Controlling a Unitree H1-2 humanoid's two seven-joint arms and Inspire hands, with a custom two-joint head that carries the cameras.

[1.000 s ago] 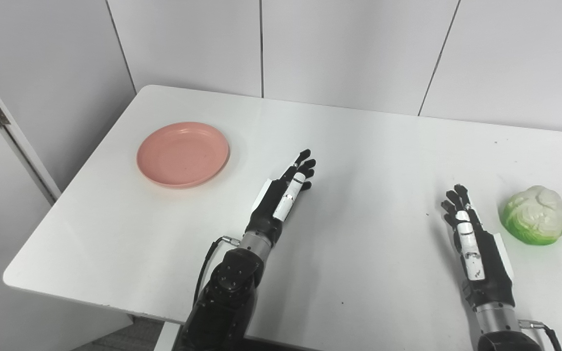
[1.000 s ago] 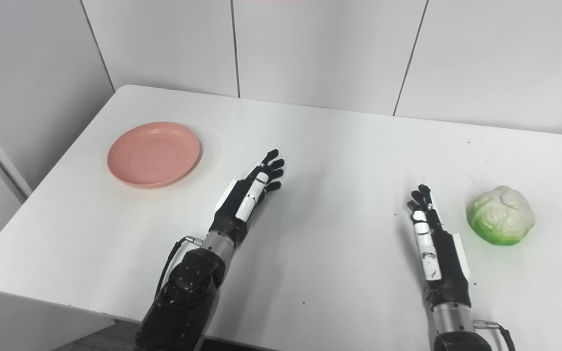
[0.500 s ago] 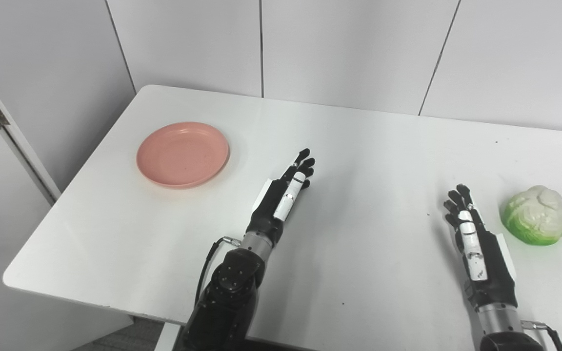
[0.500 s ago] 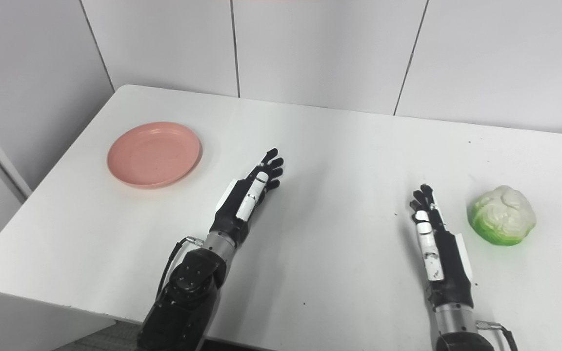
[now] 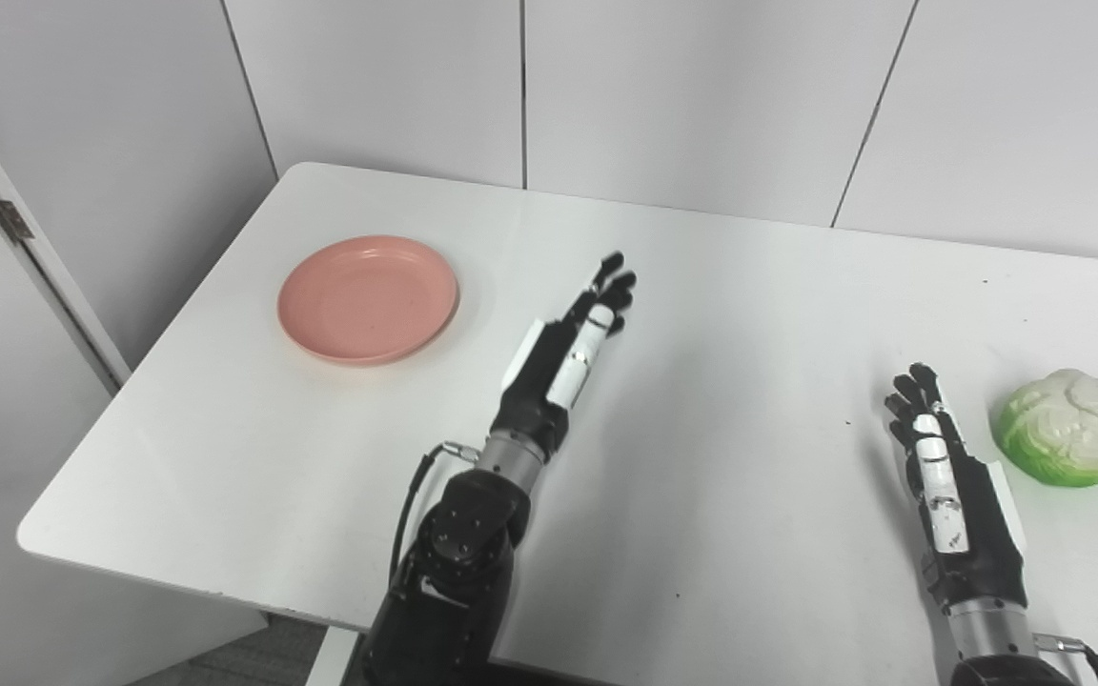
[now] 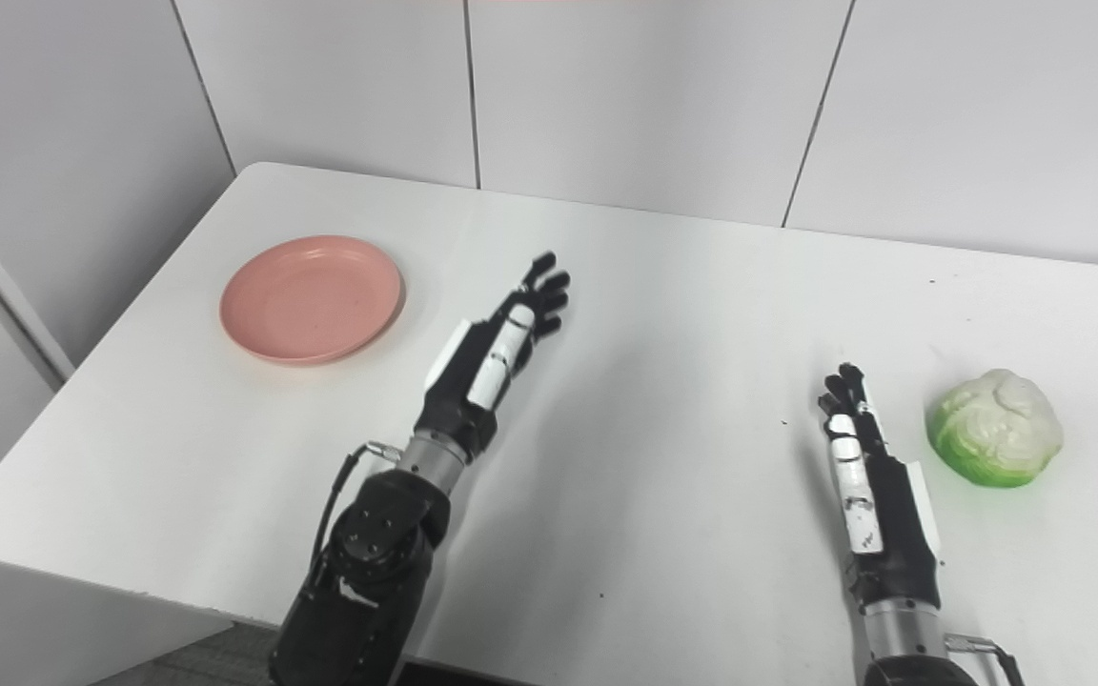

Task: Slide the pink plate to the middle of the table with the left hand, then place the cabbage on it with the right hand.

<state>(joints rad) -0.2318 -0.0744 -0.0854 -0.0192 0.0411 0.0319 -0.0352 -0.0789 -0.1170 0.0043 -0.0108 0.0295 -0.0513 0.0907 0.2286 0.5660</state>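
Your left hand [image 5: 568, 353] is hanging flat and empty over the worktop [image 5: 701, 314], fingers stretched out together, nothing in its grasp. It is sitting apart from the pink plate [image 5: 368, 300], which is lying to its left near the worktop's left edge, so you are probably lining up a sideways push. Your right hand [image 5: 949, 486] is waiting open and empty, just beside the cabbage [image 5: 1064, 429] at the right, not touching it.

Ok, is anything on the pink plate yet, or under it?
Nothing lies on the pink plate; its bowl is bare. It sits flat on the white table, and its own body hides what is underneath. The cabbage is far right, beside the open right hand.
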